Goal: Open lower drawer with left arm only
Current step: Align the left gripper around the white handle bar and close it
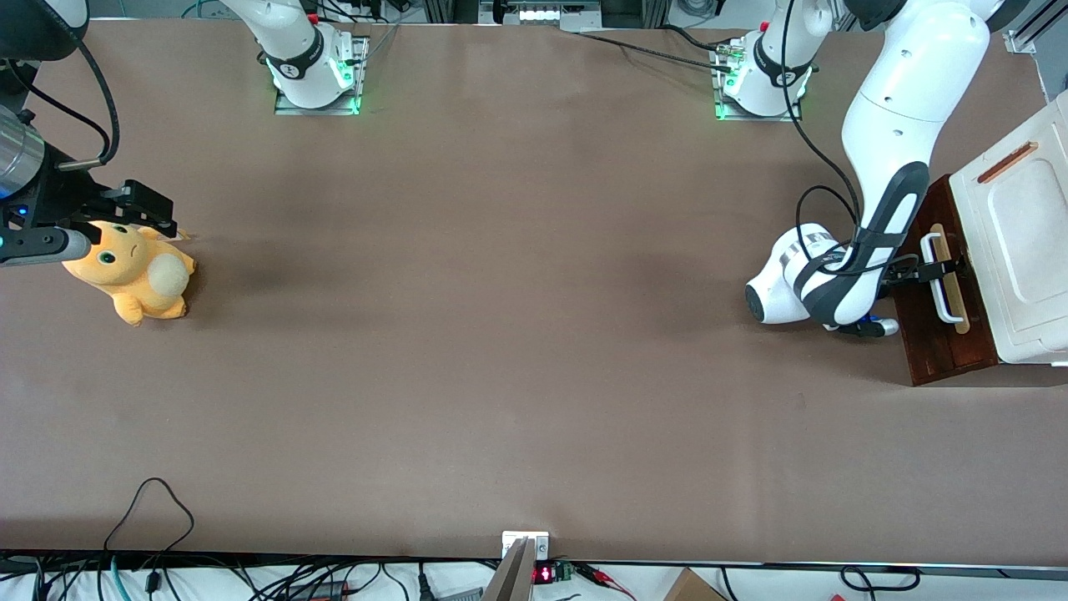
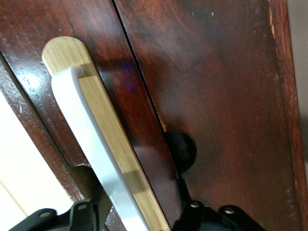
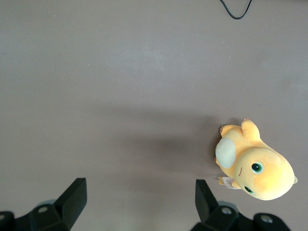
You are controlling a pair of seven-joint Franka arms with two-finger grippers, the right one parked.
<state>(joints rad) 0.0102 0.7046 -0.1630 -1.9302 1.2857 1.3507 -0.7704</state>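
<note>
The lower drawer [image 1: 939, 351] shows its dark red-brown front at the working arm's end of the table, under the white cabinet top [image 1: 1022, 242]. Its white bar handle [image 1: 943, 310] sits on a pale wood strip. The left arm [image 1: 884, 142] reaches down to it, and my gripper [image 1: 939, 271] is at the handle's upper half. In the left wrist view the gripper [image 2: 134, 180] is open, one finger [image 2: 86, 190] on each side of the handle [image 2: 91, 134], the drawer front [image 2: 108, 62] close beneath. A narrow seam runs beside the pale strip.
An orange plush toy [image 1: 133, 271] lies toward the parked arm's end of the table. Cables hang along the table edge nearest the front camera [image 1: 150, 501]. The arm bases [image 1: 759, 75] stand at the table edge farthest from that camera.
</note>
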